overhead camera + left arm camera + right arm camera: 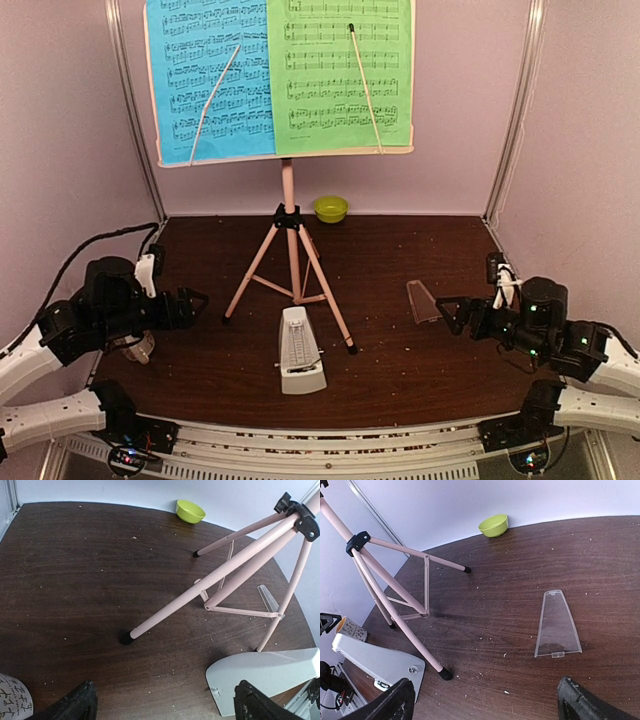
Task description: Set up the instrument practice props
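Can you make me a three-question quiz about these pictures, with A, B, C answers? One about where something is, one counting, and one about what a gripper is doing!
1. Where is the bowl?
A) on the stand
B) behind the stand
C) in front of the stand

2. How many sheets are on the stand?
A) one
B) two
C) four

3. The right gripper is:
A) shut on the bowl
B) shut on a sheet
C) open and empty

Answers: 1 B, it sits past the stand's legs. 2 B, one blue, one green. 3 C, its fingers are apart with nothing between.

Bright, even light, sharp pictures (wrist views bend at edges).
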